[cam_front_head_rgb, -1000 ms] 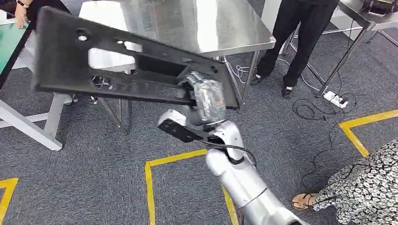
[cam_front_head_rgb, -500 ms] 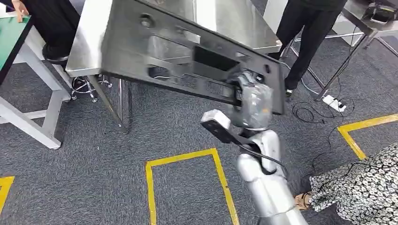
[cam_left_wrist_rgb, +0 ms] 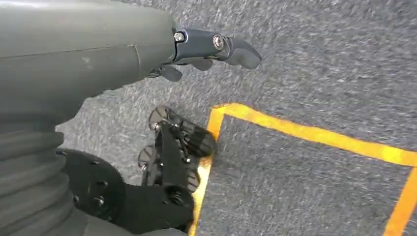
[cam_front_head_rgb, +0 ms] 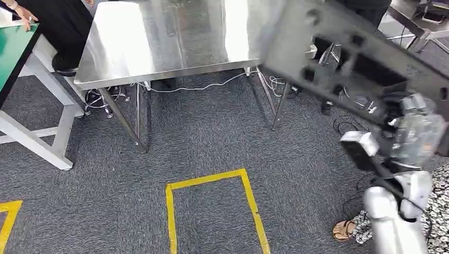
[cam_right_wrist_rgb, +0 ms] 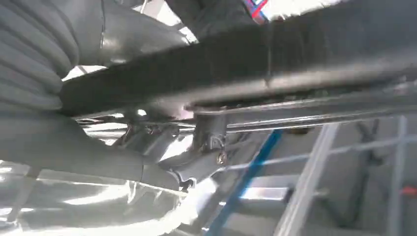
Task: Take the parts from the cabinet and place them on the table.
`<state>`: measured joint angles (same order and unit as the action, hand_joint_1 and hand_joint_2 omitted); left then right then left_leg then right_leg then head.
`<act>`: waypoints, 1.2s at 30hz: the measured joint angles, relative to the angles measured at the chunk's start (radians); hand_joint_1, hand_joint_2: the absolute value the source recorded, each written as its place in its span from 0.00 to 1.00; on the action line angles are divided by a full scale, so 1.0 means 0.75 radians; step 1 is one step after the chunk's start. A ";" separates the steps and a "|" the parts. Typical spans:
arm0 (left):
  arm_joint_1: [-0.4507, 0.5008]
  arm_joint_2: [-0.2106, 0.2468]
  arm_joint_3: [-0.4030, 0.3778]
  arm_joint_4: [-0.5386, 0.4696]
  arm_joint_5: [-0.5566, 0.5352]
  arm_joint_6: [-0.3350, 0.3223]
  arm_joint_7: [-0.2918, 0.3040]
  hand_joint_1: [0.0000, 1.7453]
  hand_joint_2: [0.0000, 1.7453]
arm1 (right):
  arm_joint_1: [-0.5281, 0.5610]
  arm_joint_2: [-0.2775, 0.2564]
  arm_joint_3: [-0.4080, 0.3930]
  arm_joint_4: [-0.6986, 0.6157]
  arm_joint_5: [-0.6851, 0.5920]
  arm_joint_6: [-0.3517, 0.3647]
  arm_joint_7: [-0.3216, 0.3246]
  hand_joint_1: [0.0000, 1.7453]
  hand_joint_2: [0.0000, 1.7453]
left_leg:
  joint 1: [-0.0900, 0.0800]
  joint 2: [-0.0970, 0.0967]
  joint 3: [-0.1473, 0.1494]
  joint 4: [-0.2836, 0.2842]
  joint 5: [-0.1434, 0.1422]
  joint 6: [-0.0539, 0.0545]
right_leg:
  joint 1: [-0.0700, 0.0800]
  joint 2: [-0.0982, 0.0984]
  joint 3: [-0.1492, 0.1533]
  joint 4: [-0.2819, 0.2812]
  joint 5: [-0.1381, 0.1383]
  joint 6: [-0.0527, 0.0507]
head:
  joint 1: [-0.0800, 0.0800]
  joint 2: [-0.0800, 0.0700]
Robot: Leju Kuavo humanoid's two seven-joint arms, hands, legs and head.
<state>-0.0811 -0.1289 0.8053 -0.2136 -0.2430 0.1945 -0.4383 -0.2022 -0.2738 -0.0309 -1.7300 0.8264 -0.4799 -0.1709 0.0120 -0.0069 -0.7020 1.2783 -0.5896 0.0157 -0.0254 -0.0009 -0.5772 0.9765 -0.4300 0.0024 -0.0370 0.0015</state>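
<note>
My right hand (cam_front_head_rgb: 410,124) grips the long black plastic panel (cam_front_head_rgb: 349,58) at one end — I should level it over the steel desk (cam_front_head_rgb: 159,47); my left hand (cam_left_wrist_rgb: 206,49) hangs empty, fingers apart.

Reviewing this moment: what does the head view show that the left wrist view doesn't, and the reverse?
Head view alone: the right hand gripping the long black plastic panel with cut-outs, held in the air beside the shiny stainless steel table, plus people standing near. Left wrist view alone: the left hand, holding nothing, its fingers extended above the floor. Both share the grey carpet and its yellow tape lines.
</note>
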 joint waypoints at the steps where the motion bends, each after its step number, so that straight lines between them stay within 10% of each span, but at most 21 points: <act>1: 0.002 0.000 -0.001 0.001 0.004 -0.001 0.003 0.00 1.00 | 0.004 -0.012 -0.011 -0.004 -0.023 0.001 -0.005 1.00 1.00 | 0.001 0.002 -0.030 0.063 -0.015 -0.001 | 0.004 0.000 0.000 0.000 0.000 -0.001 | -0.001 0.000; 3: 0.005 0.001 -0.001 0.001 0.014 -0.004 0.010 0.00 1.00 | 0.019 -0.024 -0.024 -0.016 -0.060 0.001 -0.014 1.00 1.00 | -0.002 0.002 0.001 -0.013 0.050 0.011 | 0.012 0.002 0.003 0.000 -0.001 -0.001 | -0.001 0.000; 5: 0.006 0.003 -0.001 0.001 0.019 -0.004 0.019 0.00 1.00 | 0.029 -0.026 -0.027 -0.034 -0.080 0.001 -0.024 1.00 1.00 | -0.014 0.003 0.123 -0.259 0.169 0.053 | 0.025 0.004 0.008 -0.001 -0.001 -0.001 | -0.001 0.000; 6: 0.004 0.016 -0.001 0.000 0.020 0.000 0.023 0.00 1.00 | 0.033 -0.025 -0.027 -0.040 -0.085 0.001 -0.026 1.00 1.00 | -0.031 0.007 0.170 -0.357 0.186 0.090 | 0.008 0.003 0.009 -0.003 -0.001 0.000 | 0.002 0.000; 11: 0.007 0.020 -0.002 0.000 0.021 0.000 0.031 0.00 1.00 | 0.032 -0.009 -0.021 -0.044 -0.094 0.005 -0.030 1.00 1.00 | -0.043 0.019 0.203 -0.430 0.217 0.129 | 0.026 -0.008 0.007 -0.021 0.009 0.025 | 0.003 0.000; 14: 0.007 0.015 -0.002 0.001 0.020 0.001 0.033 0.00 1.00 | 0.018 -0.007 -0.021 -0.042 -0.097 0.004 -0.032 1.00 1.00 | -0.030 0.019 0.220 -0.470 0.246 0.126 | 0.015 0.001 -0.092 0.175 -0.091 0.017 | 0.010 0.000; 17: 0.008 0.009 -0.002 0.001 0.018 0.000 0.033 0.00 1.00 | 0.024 -0.001 -0.017 -0.040 -0.078 0.004 -0.036 1.00 1.00 | -0.026 0.016 0.213 -0.466 0.245 0.114 | -0.008 0.000 -0.204 0.401 -0.157 0.048 | 0.011 0.000; 21: 0.009 0.000 -0.002 0.002 0.018 0.000 0.033 0.00 1.00 | 0.024 0.005 -0.016 -0.041 -0.069 0.003 -0.038 1.00 1.00 | -0.007 0.008 0.192 -0.395 0.208 0.050 | -0.054 -0.006 0.005 0.007 -0.024 0.135 | 0.013 0.000; 23: 0.008 0.006 -0.002 0.001 0.018 0.001 0.033 0.00 1.00 | 0.027 0.008 -0.014 -0.047 -0.068 0.001 -0.040 1.00 1.00 | -0.011 0.002 0.166 -0.359 0.186 0.029 | -0.039 0.011 -0.002 0.039 -0.033 0.080 | 0.012 0.000; 27: 0.010 0.006 -0.002 0.001 0.018 0.002 0.033 0.00 1.00 | 0.033 0.017 -0.010 -0.050 -0.066 0.001 -0.039 1.00 1.00 | 0.011 0.004 0.157 -0.331 0.164 0.017 | -0.038 0.012 -0.004 0.045 -0.032 0.043 | 0.008 0.000; 31: 0.010 0.004 -0.002 0.001 0.018 0.002 0.033 0.00 1.00 | 0.033 0.020 -0.010 -0.054 -0.065 0.001 -0.040 1.00 1.00 | 0.011 0.005 -0.030 0.057 -0.021 0.007 | -0.020 0.010 -0.004 0.046 -0.036 0.037 | 0.008 0.000; 34: 0.011 0.004 -0.002 0.001 0.018 0.002 0.033 0.00 1.00 | 0.033 0.023 -0.010 -0.055 -0.065 0.001 -0.039 1.00 1.00 | -0.001 0.003 -0.009 -0.020 0.069 0.049 | 0.007 0.013 0.001 0.045 -0.038 0.034 | 0.008 0.000; 36: 0.010 0.004 -0.002 0.001 0.018 0.002 0.033 0.00 1.00 | 0.033 0.023 -0.010 -0.060 -0.063 0.001 -0.040 1.00 1.00 | -0.037 0.002 0.114 -0.268 0.187 0.125 | 0.020 0.014 0.009 0.041 -0.040 0.030 | 0.007 0.000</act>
<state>-0.0739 -0.1259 0.8041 -0.2129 -0.2296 0.1957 -0.4135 -0.1774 -0.2564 -0.0385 -1.7750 0.7794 -0.4791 -0.2007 -0.0160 -0.0053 -0.6164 1.0771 -0.4495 0.1093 -0.0106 0.0100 -0.5707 1.0071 -0.4599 0.0248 -0.0317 0.0015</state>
